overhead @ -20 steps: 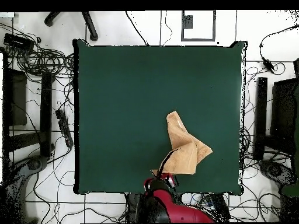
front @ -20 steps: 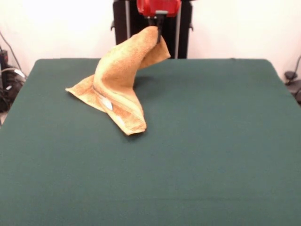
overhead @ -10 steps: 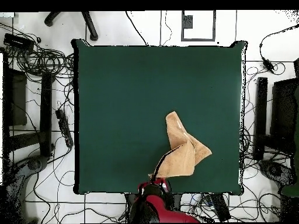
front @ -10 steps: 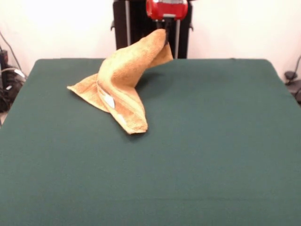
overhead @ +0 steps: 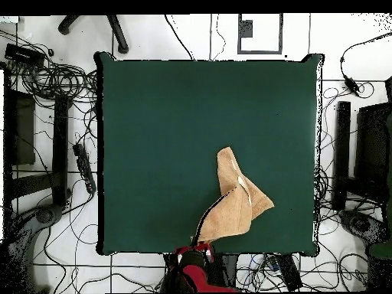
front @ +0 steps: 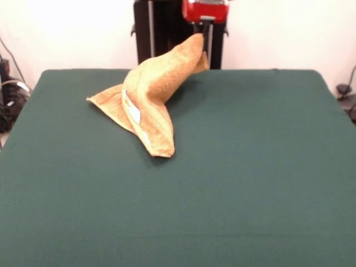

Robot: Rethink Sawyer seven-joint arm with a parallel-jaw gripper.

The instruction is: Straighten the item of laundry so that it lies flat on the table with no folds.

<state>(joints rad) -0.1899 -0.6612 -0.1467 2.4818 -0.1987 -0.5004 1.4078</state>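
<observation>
Towel (front: 151, 94) in golden-orange terry hangs from my fingers (front: 203, 43), which are clamped on one raised corner at the tabletop's (front: 250, 167) far edge in the front view. From that pinched peak at about 1 o'clock, the cloth slopes down toward 7 o'clock and rests on the green surface in two folded lobes: one pointing to 9 o'clock, the other tapering toward 6 o'clock. A small white label (front: 132, 108) shows on the fold where the two lobes meet, beside a woven band running down the lower lobe. The towel is not flat; part of it stands tented off the surface, with its two lobes lying on it.

In the overhead view, the towel (overhead: 234, 199) sits in the 5 o'clock part of the tabletop (overhead: 153, 138), its lifted corner reaching the bottom edge where my red arm (overhead: 193, 268) enters. Cables and dark equipment (overhead: 31, 145) lie on the floor around the tabletop, well apart from the cloth.
</observation>
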